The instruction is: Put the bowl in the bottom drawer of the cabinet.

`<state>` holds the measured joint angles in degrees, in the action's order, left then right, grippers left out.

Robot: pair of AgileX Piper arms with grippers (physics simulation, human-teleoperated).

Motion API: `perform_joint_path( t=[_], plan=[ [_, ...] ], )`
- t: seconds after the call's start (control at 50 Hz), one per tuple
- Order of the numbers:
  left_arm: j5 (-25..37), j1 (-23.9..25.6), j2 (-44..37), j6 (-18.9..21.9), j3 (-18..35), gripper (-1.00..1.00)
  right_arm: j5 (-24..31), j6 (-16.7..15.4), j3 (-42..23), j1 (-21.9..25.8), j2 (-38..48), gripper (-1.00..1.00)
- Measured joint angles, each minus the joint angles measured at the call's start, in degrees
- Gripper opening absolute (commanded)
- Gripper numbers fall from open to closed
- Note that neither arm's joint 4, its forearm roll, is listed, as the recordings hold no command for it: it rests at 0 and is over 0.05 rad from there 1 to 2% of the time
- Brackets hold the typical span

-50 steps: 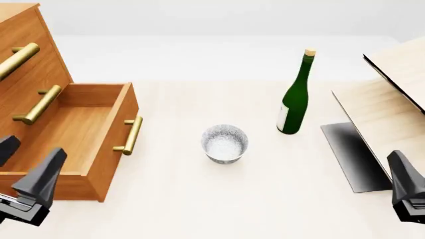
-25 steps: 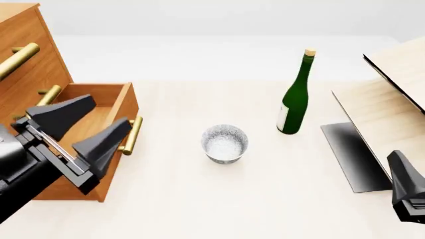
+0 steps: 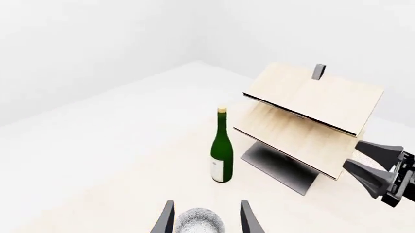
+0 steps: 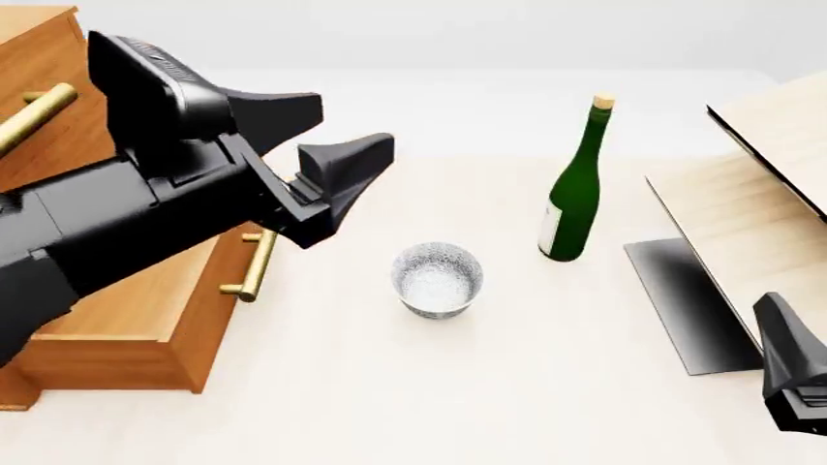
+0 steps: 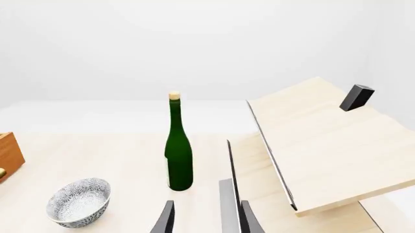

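Observation:
The bowl (image 4: 437,278), small, white and grey speckled, stands upright on the table's middle, also seen in the right wrist view (image 5: 77,201). My left gripper (image 4: 349,126) hangs open and empty, raised above the table, up and left of the bowl. In the left wrist view the bowl (image 3: 199,222) shows past the open left gripper (image 3: 207,205). The cabinet (image 4: 45,136) stands at the left with its bottom drawer (image 4: 155,339) pulled out, partly hidden by my left arm. My right gripper (image 4: 791,334) waits at the near right, open and empty (image 5: 206,218).
A tall green bottle (image 4: 572,194) stands right of the bowl and a little farther back. A pale slanted board structure (image 4: 762,184) with a dark base fills the right side. The drawer's brass handle (image 4: 255,263) points toward the bowl.
My left arm has risen from the near left over the open drawer and swung up and right toward the bowl. The bowl, bottle and right arm have stayed put.

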<state>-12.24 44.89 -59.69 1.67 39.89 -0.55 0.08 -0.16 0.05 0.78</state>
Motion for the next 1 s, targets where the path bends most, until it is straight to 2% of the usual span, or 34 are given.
perform_joint_path(
  t=[0.24,0.58,1.0],
  plan=[
    [7.2,2.4,-6.2,-3.4,9.9,1.00,0.0,0.0,0.0,0.0,0.0,1.00],
    [16.0,1.8,-16.4,-8.6,18.4,1.00,0.0,0.0,0.0,0.0,0.0,1.00],
    [28.6,-0.4,-28.5,-8.2,30.1,1.00,0.0,0.0,0.0,0.0,0.0,1.00]
  ],
)
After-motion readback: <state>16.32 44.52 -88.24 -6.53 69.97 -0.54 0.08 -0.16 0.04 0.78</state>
